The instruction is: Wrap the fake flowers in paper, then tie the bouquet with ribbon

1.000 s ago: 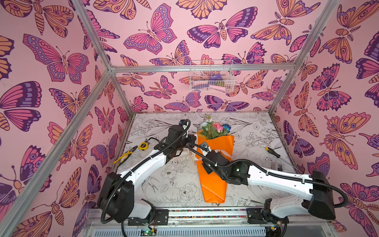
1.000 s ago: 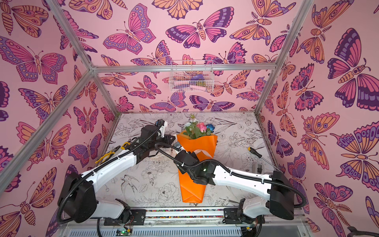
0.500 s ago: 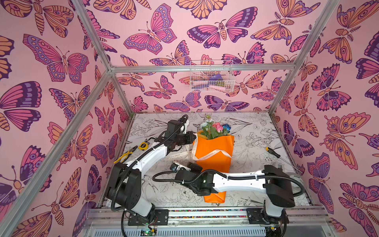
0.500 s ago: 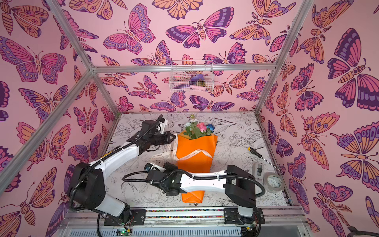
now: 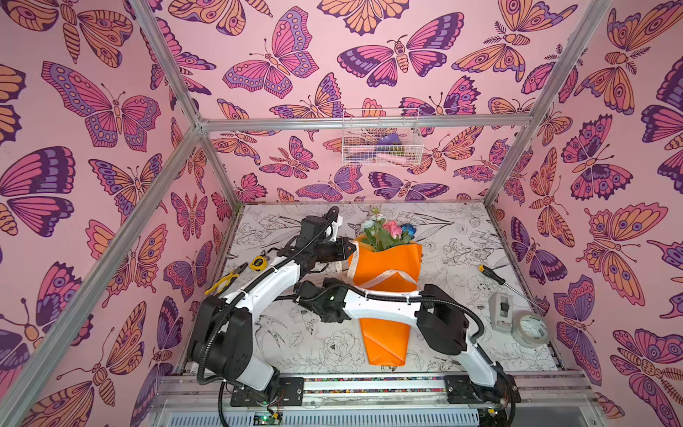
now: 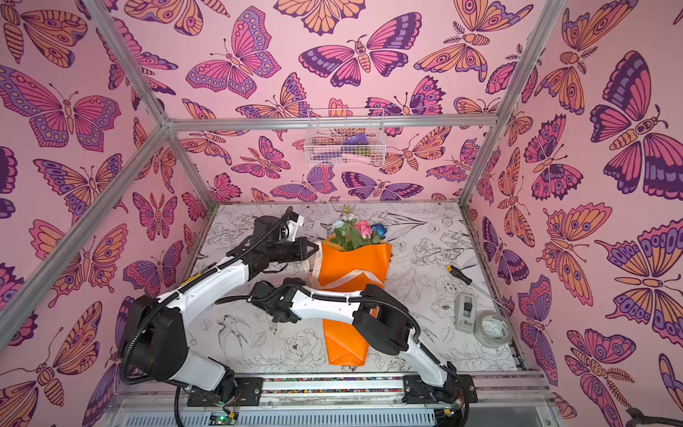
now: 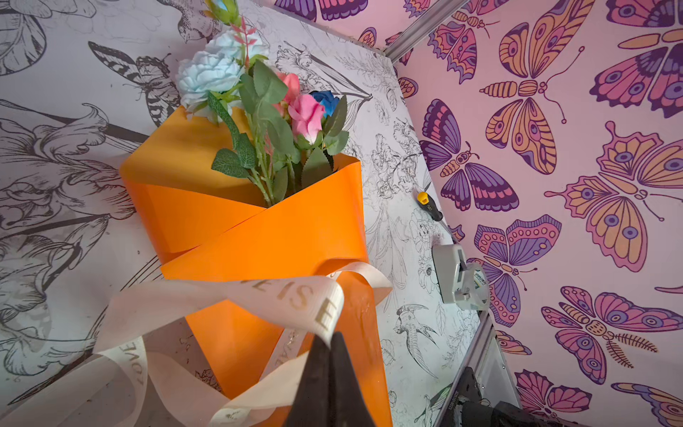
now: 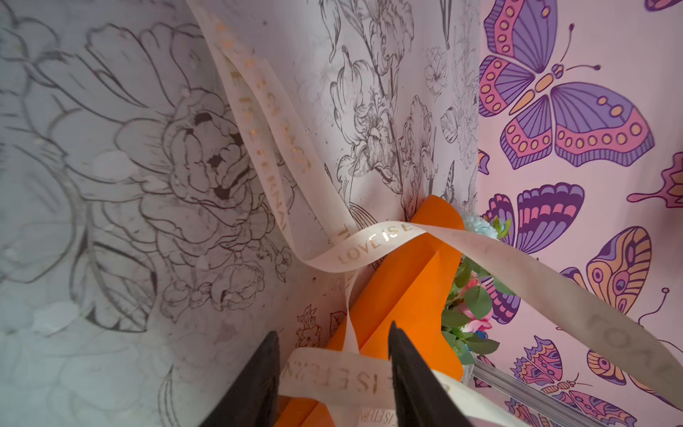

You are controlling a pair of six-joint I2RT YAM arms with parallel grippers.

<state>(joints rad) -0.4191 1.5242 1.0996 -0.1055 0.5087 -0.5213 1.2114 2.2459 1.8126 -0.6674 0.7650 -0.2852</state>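
Clutter in a top view: pliers [image 5: 225,281] and tape measure [image 5: 258,262] at 9 o'clock, screwdriver [image 5: 491,273] at 3, tape dispenser [image 5: 500,312] and tape roll [image 5: 532,327] at 4, all well apart from the work. Bouquet [image 5: 384,264] lies mid-table, blooms to 12, wrap tip to 6. Right arm [image 5: 384,307] crosses over its lower half and hides that stretch. Cream ribbon [image 7: 221,295] loops across the wrap. Left gripper [image 7: 330,338] is at the bouquet's 10 o'clock, jaws together, pinching the ribbon. Right gripper [image 8: 332,329] is near the 8 o'clock edge, fingers apart, ribbon strand lying between them; contact unclear.
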